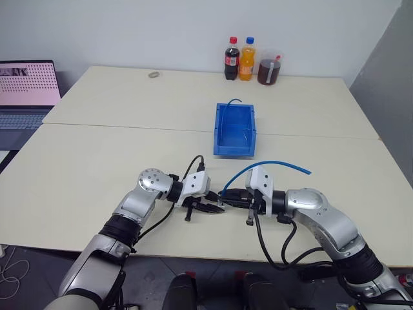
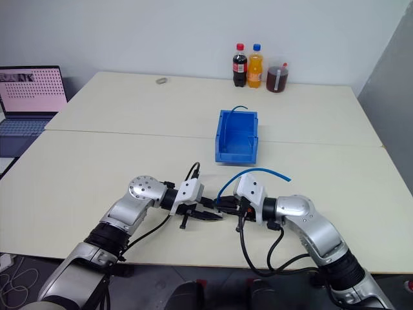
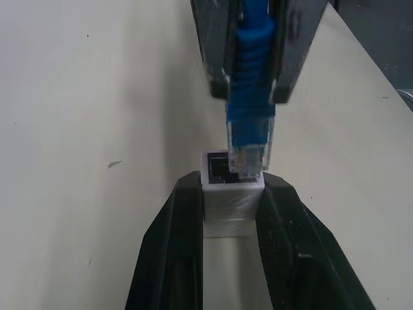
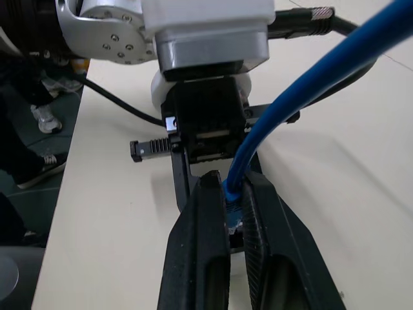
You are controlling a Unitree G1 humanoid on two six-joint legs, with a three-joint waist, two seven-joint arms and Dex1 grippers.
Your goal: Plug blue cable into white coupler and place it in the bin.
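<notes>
My left gripper point(image 3: 232, 184) is shut on the white coupler point(image 3: 232, 197), whose dark socket faces the other gripper. My right gripper point(image 4: 233, 184) is shut on the blue cable point(image 4: 310, 77) just behind its clear plug point(image 3: 250, 145). The plug's tip sits at the socket's mouth, a little off to one side; how far in it is I cannot tell. In the head views the two grippers point(image 1: 216, 208) point(image 1: 232, 194) meet tip to tip above the front part of the table. The cable point(image 1: 277, 164) arcs up and away to the right. The bin point(image 1: 235, 131) stands beyond them, mid-table.
The end of another blue cable point(image 1: 233, 101) pokes over the bin's far wall. Two drinks bottles point(image 1: 248, 61) and a jug of dark liquid stand at the table's back edge, and a small greyish item point(image 1: 153, 74) lies at the back left. An open laptop point(image 1: 26, 93) sits at the far left.
</notes>
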